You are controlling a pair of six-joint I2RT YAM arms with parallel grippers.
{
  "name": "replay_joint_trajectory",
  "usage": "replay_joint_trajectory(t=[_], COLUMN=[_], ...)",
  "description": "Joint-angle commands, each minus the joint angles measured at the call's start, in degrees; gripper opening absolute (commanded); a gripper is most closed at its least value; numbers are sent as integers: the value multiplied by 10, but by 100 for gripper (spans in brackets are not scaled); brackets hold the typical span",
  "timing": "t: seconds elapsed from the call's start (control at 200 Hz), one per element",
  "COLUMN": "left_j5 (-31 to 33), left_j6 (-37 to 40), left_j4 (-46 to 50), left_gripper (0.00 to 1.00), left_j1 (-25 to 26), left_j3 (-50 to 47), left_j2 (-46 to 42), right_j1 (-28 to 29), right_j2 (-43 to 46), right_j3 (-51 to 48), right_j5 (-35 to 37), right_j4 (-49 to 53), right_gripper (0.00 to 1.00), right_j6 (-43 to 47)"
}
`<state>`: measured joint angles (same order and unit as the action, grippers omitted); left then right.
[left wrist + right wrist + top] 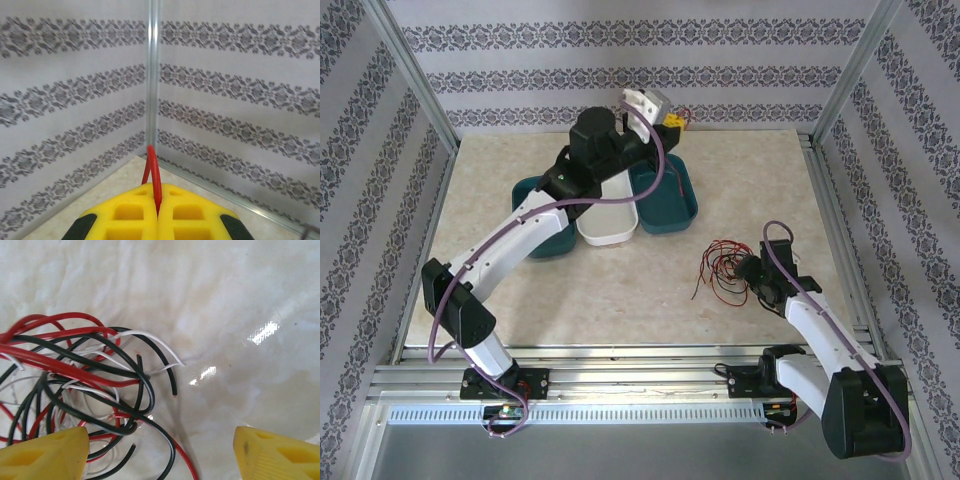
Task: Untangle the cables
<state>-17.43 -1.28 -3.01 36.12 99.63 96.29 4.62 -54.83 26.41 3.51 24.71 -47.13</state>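
Note:
A tangle of thin red, black and whitish cables [722, 268] lies on the table at the right, and spreads across the left half of the right wrist view [85, 370]. My right gripper [748, 272] is low over the tangle's right edge, open [162, 457]; its left finger [45, 455] is over some strands, and more strands and some bare table lie between the fingers. My left gripper [673, 122] is raised at the back wall, shut [159, 212] on a red cable [155, 170] that loops up out of the yellow fingers [125, 212].
Three trays sit under the left arm at the back centre: teal [665, 195], white [610, 222] and teal [532, 190]. An aluminium frame post [152, 70] and patterned walls stand close in front of the left gripper. Open table lies left of the tangle.

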Motion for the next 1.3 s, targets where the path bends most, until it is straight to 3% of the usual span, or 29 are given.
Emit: replay_joint_trajectory(t=[0.0, 0.49, 0.755, 1.029, 1.294], left_j5=[5, 27, -3, -46, -43], left_j6=[2, 4, -14, -17, 5], left_j4=[23, 90, 125, 199, 306], left_gripper=[0, 0, 0, 0, 0], left_j1=[-16, -37, -36, -35, -30], left_j3=[32, 60, 64, 70, 153], left_j2=[22, 117, 156, 190, 264], right_j1=[-3, -2, -2, -2, -2], right_j2=[26, 72, 85, 93, 91], right_j3=[25, 55, 60, 68, 69], right_j5=[-5, -3, 4, 19, 16], right_j4=[41, 87, 96, 107, 104], right_gripper=[77, 80, 80, 80, 80], right_j6=[16, 31, 33, 37, 34])
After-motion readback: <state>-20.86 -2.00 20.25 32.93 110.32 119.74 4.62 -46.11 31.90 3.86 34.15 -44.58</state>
